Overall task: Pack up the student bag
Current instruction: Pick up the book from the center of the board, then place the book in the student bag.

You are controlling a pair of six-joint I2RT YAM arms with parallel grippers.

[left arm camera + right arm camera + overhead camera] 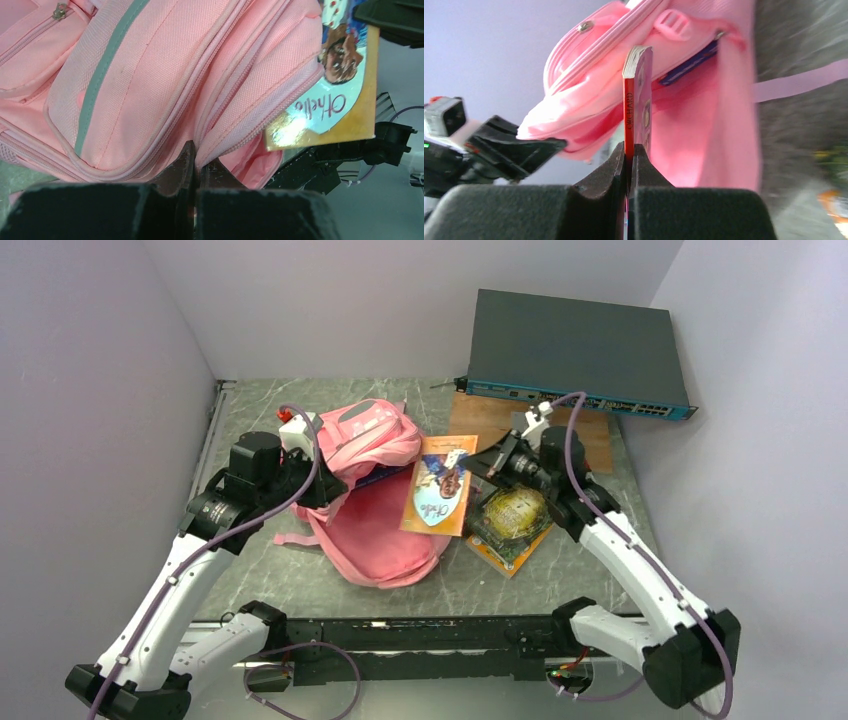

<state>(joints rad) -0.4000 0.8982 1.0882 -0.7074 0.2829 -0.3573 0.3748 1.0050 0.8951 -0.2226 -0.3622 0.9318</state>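
The bag lies on the worktop, its flap pinched by the left fingers. The right fingers clamp a thin book at the bag's mouth. It may snag the rim or twist loose if the flap slips.

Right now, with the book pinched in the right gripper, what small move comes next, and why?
Probably ease the right gripper and its book forward into the mouth of the student bag. The left gripper is shut on the bag's upper flap, holding it lifted, and the book's edge faces the gap.
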